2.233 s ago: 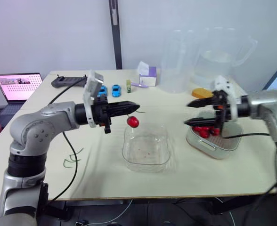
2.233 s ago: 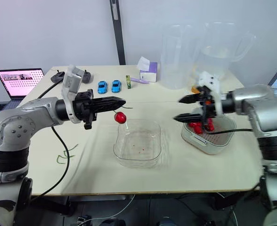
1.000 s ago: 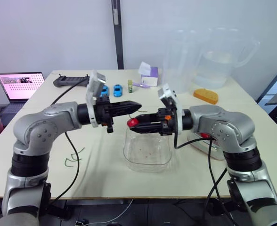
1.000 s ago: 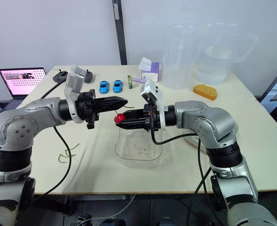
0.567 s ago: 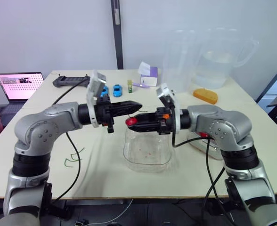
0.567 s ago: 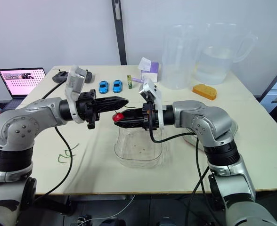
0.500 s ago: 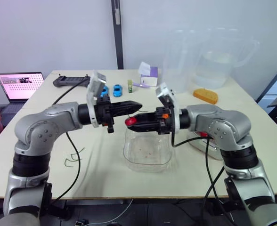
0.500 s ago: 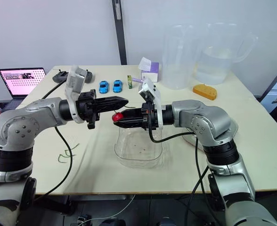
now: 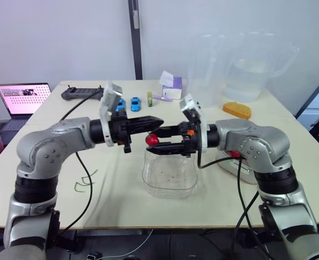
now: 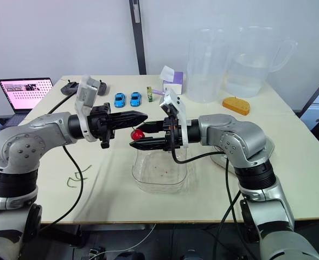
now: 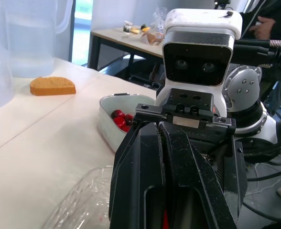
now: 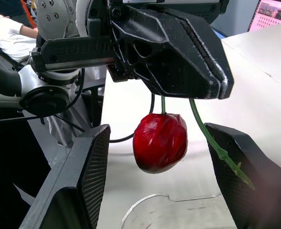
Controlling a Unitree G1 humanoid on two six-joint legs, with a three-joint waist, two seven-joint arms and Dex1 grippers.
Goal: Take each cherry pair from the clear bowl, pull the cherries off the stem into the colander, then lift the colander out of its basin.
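My left gripper (image 9: 156,122) is shut on a green cherry stem (image 12: 212,143) above the far rim of the clear bowl (image 9: 148,181). One red cherry (image 9: 152,139) hangs from that stem just under its tips. My right gripper (image 10: 138,135) is open, one finger in front of and one behind the cherry, touching neither side that I can see. The white basin (image 11: 106,113) holding the colander with several red cherries (image 11: 119,119) stands to the right, mostly behind my right arm (image 9: 246,141). The bowl holds only small red specks.
Loose green stems (image 9: 83,181) lie on the table at the left. Farther back are a laptop (image 9: 21,98), a black controller (image 9: 78,93), two blue toy cars (image 9: 126,103), a purple box (image 9: 171,86), two clear jugs (image 9: 257,65) and an orange sponge (image 9: 236,110).
My right gripper came over from the colander, closed around the hanging cherry, and has now opened, with the cherry still on the stem. The left gripper has stayed put.
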